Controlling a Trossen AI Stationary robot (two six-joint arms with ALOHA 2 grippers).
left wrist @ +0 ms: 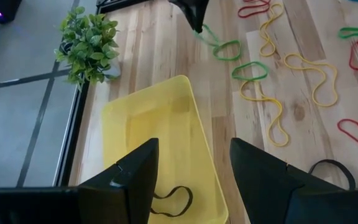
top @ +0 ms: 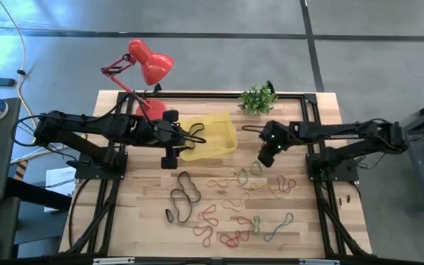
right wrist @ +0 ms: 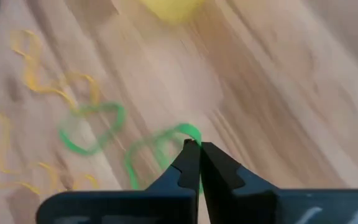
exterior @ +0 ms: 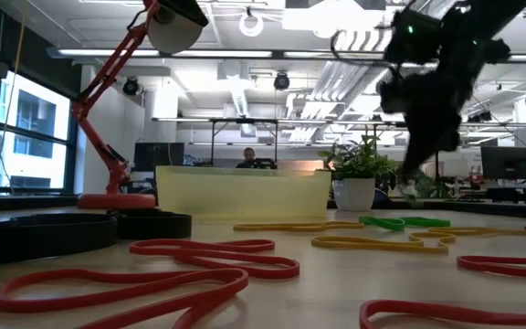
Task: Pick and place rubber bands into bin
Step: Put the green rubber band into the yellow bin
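The yellow bin [top: 216, 136] sits at the table's far middle, with a black rubber band [left wrist: 174, 200] lying inside it. My left gripper [left wrist: 194, 168] hovers open above the bin's left end, nothing between its fingers. My right gripper [right wrist: 194, 146] is to the right of the bin, raised above the table and shut on a green rubber band [right wrist: 157, 149]. A second green band [right wrist: 92, 127] lies flat beside it. Many other rubber bands lie on the wood: black [top: 185, 195], red [top: 208, 221] and yellow [top: 282, 188]. My right gripper pinches one end of the green band's loop [right wrist: 188, 134] between its two fingertips. The fingers slant steeply down from the table's right side. The band's other end [left wrist: 229, 50] trails below toward the table; whether it still rests on the wood I cannot tell.
A red desk lamp [top: 146, 62] stands at the far left, its base beside the bin. A small potted plant [top: 258, 98] stands at the far edge, right of the bin. A black frame [top: 311, 118] runs around the table top.
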